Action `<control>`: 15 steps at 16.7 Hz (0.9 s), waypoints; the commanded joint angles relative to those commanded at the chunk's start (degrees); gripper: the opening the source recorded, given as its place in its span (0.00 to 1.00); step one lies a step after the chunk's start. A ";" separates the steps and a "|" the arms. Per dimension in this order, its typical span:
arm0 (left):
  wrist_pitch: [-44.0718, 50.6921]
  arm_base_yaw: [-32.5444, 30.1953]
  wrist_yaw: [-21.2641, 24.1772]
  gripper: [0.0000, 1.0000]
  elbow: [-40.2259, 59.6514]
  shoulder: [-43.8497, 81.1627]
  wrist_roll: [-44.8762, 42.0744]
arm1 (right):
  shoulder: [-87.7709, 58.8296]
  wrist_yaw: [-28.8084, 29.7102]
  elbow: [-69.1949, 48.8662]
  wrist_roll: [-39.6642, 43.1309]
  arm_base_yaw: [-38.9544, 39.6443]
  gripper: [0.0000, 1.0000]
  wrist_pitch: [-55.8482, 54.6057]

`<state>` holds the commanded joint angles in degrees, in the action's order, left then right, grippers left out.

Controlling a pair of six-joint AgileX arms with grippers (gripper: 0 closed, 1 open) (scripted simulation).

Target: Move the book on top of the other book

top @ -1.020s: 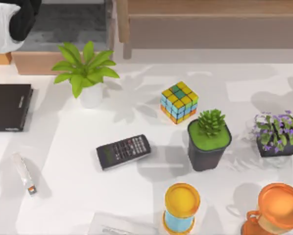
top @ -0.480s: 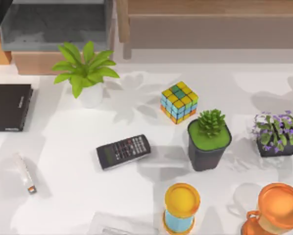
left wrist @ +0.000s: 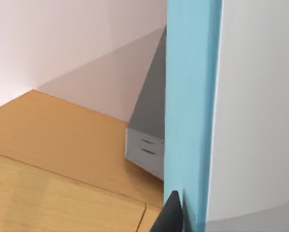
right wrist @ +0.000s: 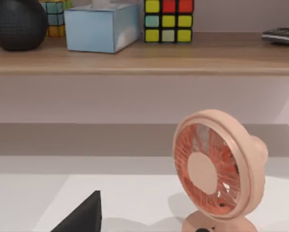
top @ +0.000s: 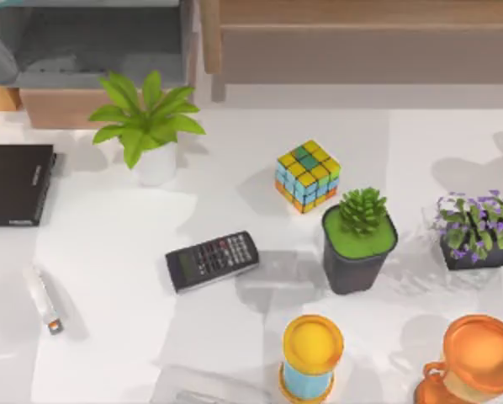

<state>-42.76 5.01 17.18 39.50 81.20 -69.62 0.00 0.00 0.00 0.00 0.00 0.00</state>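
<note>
Book (left wrist: 190, 96) rides clamped in our left jaws, now lifted away left, other book (top: 16, 183) waiting below.

Left end effector (left wrist: 176, 212): one dark fingertip (left wrist: 171, 215) in the left wrist view, pressed against the book (left wrist: 190, 106), whose teal cover and white page edges stand upright just beyond it. Right end effector: one dark finger (right wrist: 81, 217) in the right wrist view, touching nothing.
</note>
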 joint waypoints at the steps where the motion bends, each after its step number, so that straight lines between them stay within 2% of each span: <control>1: 0.66 1.99 1.05 0.00 -2.48 0.10 -5.66 | 0.00 0.00 0.00 0.00 0.00 1.00 0.00; 4: 4.38 7.34 2.40 0.00 -7.76 3.90 -19.41 | 0.00 0.00 0.00 0.00 0.00 1.00 0.00; 7: 8.37 10.95 1.47 0.00 -8.72 10.91 -28.00 | 0.00 0.00 0.00 0.00 0.00 1.00 0.00; 10: 10.37 12.71 0.44 0.00 -8.11 14.28 -31.29 | 0.00 0.00 0.00 0.00 0.00 1.00 0.00; 15: 10.22 12.41 0.47 0.00 -8.12 14.24 -31.27 | 0.00 0.00 0.00 0.00 0.00 1.00 0.00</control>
<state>-32.55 17.42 17.65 31.38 95.44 -100.90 0.00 0.00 0.00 0.00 0.00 0.00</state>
